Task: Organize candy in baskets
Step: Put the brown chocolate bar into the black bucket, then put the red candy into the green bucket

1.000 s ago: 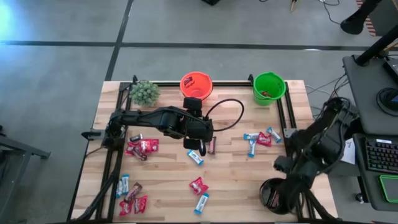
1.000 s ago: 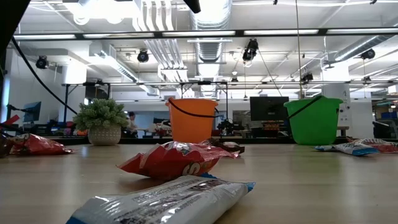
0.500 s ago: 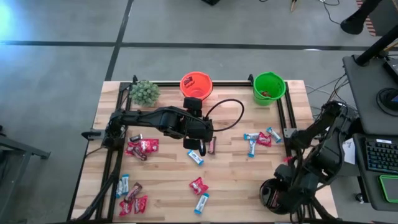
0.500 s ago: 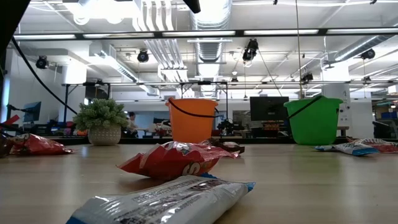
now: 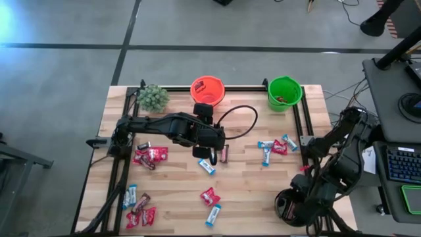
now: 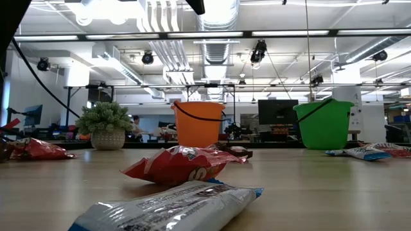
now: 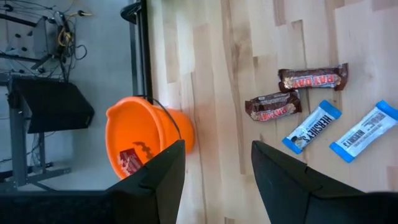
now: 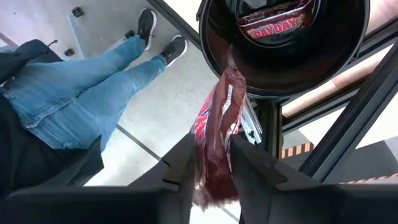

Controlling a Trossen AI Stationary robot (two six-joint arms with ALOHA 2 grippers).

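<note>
left gripper [image 5: 205,157] open over mid-table on an outstretched arm; right gripper [image 8: 211,168] at the near right corner

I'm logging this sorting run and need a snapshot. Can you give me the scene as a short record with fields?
left hand: open, empty, hovering mid-table above loose candy
right hand: over the black basket, a dark brown candy bar between its fingers
black basket contents: one brown bar
orange basket: one red candy visible inside
green basket: something small inside, cannot tell what
plant: far left corner of table
</note>
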